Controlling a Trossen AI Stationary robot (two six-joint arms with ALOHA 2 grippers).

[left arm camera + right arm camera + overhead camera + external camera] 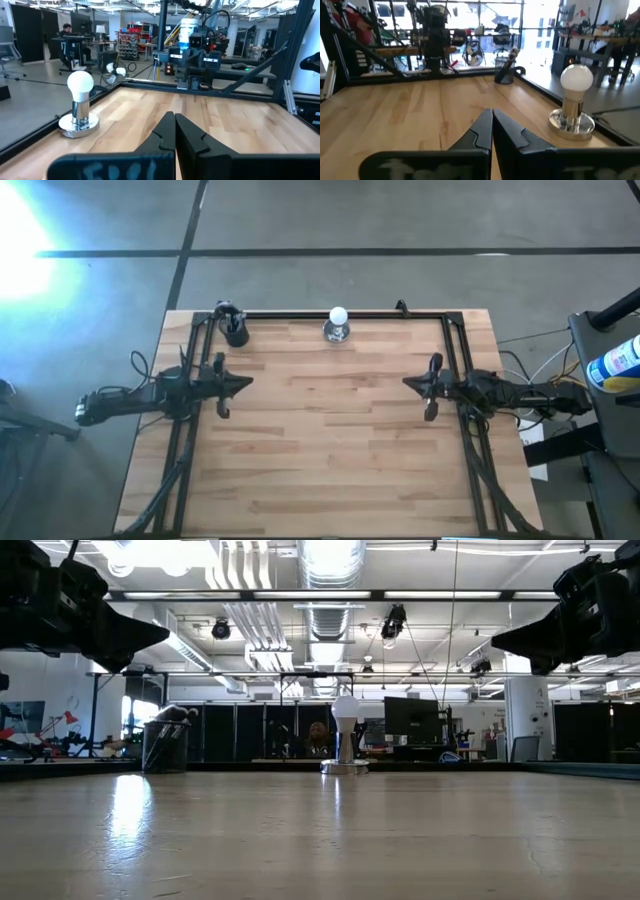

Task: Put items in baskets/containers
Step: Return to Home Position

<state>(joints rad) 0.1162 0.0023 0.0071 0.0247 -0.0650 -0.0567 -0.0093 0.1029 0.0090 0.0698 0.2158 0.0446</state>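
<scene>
Two dark arms reach over the wooden desk (330,450) from opposite sides: the left arm (150,392) and the right arm (510,392), level with each other and well apart, with their tips pointing toward one another. Both hang above the surface.

The left tool (174,116) is closed — its two fingers are pressed flat together with nothing between them. The right tool (492,112) is the same, fingers together and gripping nothing.

About midway along the far edge of the desk stands a white ball on a silvery base (338,326). Near the far left corner, on the left arm's side, the small black cup (237,334) stands upright, apart from both tools. The brushes (178,715) stand in it as a bunch, leaning a little, with their heads well above the rim — how many there are cannot be told.
</scene>
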